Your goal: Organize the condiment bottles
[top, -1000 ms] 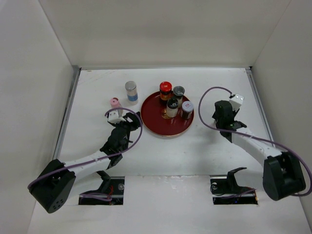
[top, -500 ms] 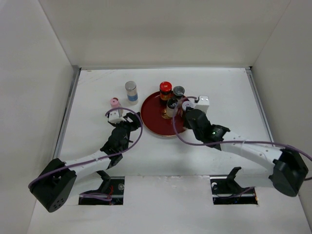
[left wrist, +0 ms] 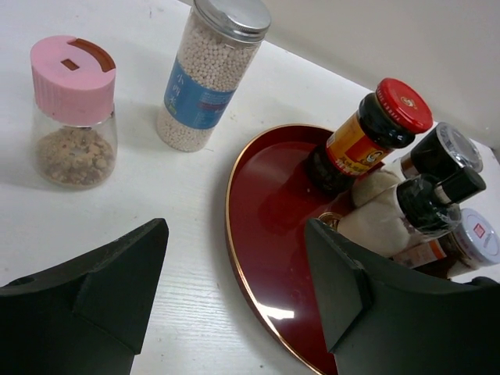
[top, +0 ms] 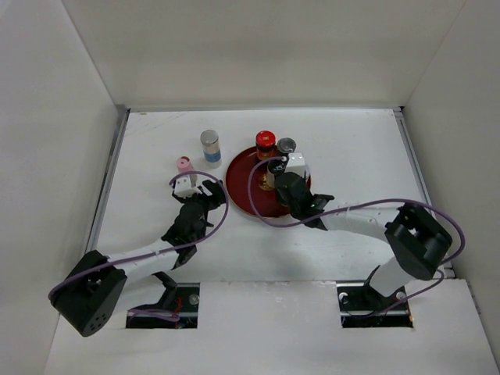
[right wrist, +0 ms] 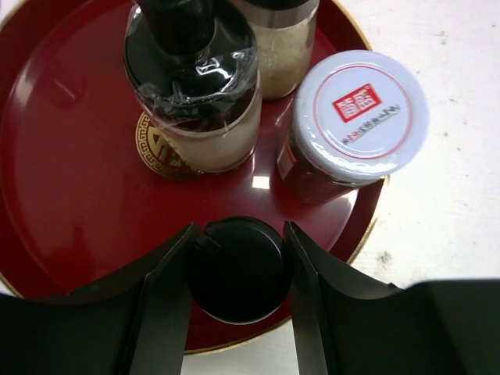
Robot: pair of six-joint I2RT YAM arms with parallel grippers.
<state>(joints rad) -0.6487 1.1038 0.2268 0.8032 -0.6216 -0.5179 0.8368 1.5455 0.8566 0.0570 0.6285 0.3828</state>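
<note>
1. Right gripper (right wrist: 239, 231) is over the near rim of the red plate (right wrist: 70, 156); its fingers (right wrist: 308, 297) press a black-capped bottle (right wrist: 234, 273) from both sides, clamped on it; whether the bottle's base touches the plate I cannot tell.
2. Just beyond it on the plate stand a white-capped jar (right wrist: 359, 117) and a black-topped shaker (right wrist: 191, 86), close together; a red-capped bottle (left wrist: 375, 129) sits at the plate's far side.
3. Left gripper (left wrist: 234, 234) hovers low over the white table (left wrist: 180, 203) beside the plate's left rim; jaws apart, nothing between them.
4. Off the plate to its left, a silver-capped bottle (left wrist: 215, 70) and a pink-capped jar (left wrist: 73, 109) stand upright on the table, apart from each other.
</note>
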